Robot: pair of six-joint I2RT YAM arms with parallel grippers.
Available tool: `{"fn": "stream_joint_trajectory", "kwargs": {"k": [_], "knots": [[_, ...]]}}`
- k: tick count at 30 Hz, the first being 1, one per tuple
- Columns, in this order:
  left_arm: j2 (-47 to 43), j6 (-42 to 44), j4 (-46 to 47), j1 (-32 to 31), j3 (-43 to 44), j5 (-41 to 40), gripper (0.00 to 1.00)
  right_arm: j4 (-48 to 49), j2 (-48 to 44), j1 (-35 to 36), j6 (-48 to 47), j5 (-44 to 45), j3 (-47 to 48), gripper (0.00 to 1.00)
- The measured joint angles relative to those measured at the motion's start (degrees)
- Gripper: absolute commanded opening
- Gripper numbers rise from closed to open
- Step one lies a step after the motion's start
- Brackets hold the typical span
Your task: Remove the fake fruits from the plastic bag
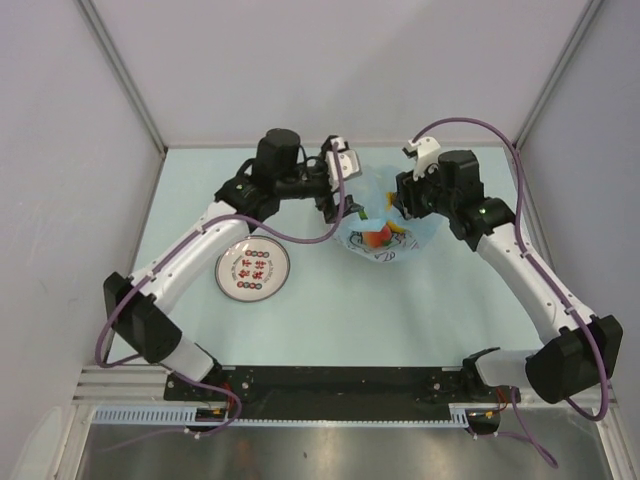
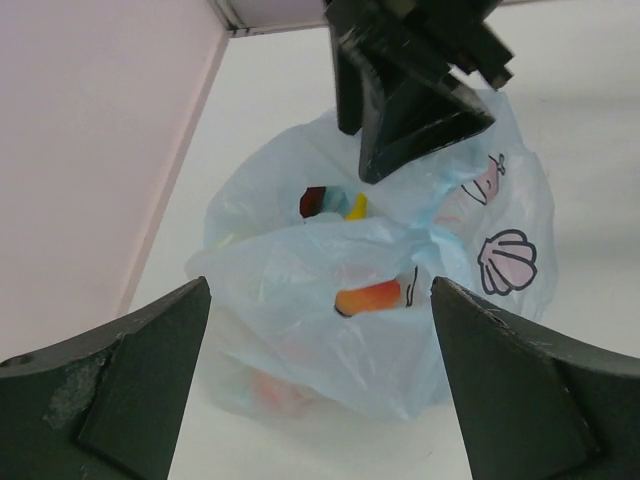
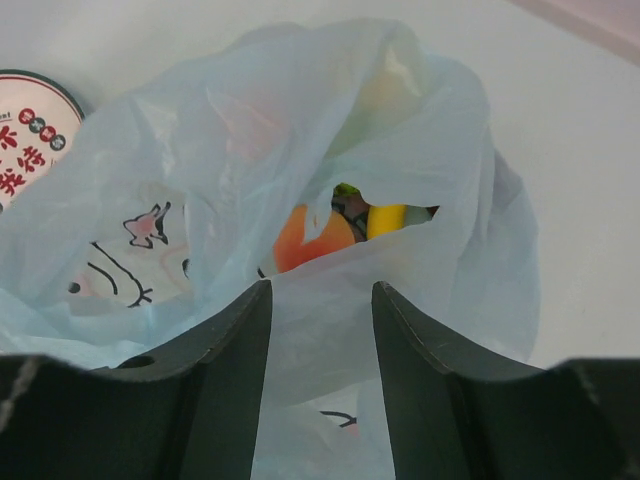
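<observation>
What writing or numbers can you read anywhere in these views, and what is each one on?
plate: rows of red and dark characters, too small to read from above, and cut off at the frame edge in the right wrist view.
plastic bag: only pink cartoon drawings show, with no lettering in view.
No other text can be read.

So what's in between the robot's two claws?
The plastic bag, with the fake fruits showing inside, lies between the left claw and the right claw. The top view shows it best.
</observation>
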Motion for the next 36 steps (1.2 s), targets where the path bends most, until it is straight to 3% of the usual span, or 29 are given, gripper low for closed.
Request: {"fn": "stream_joint_trajectory", "kwargs": {"k": [4, 11, 14, 18, 21, 24, 25, 26, 30, 36], "knots": [[4.02, 5.33, -4.5, -4.22, 4.79, 0.02, 0.96, 0.11, -0.33, -1.88, 2.32, 1.97, -3.26, 0.49], [15.5, 10.12, -12.09, -9.73, 14.67, -2.97, 0.76, -0.28, -0.59, -9.75, 3.43, 5.18, -4.44, 0.49], [16.74, 10.62, -13.42, -9.66, 13.16, -6.38, 0.75, -0.28, -2.05, -11.87, 3.13, 7.48, -4.44, 0.5], [12.9, 10.51, -12.15, -9.9, 4.46, -12.59, 0.72, -0.31, -6.23, -11.34, 2.45, 7.67, -3.67, 0.52], [7.8, 9.42, -9.97, -11.13, -2.32, -19.45, 0.55, -0.31, -10.34, -7.61, 1.88, 5.57, -1.9, 0.5], [4.68, 7.02, -7.93, -11.85, -4.44, -24.3, 0.28, -0.39, -13.03, -2.82, 2.03, 1.53, -0.26, 0.45], [3.72, 6.1, -7.21, -11.93, -4.72, -25.86, 0.1, -0.48, -13.73, -1.18, 2.23, -0.63, 0.22, 0.43], [2.89, 5.09, -6.51, -11.96, -4.79, -27.15, 0.0, -0.52, -14.14, -0.13, 2.4, -2.21, 0.5, 0.41], [0.44, 0.9, -4.11, -11.82, -5.07, -31.12, 0.0, -0.57, -13.53, 1.7, 3.72, -6.95, 0.74, 0.33], [0.11, -3.5, -3.02, -10.14, -5.6, -33.86, 0.0, 1.62, -8.04, 1.79, 4.57, -13.07, -2.86, 0.31]]}}
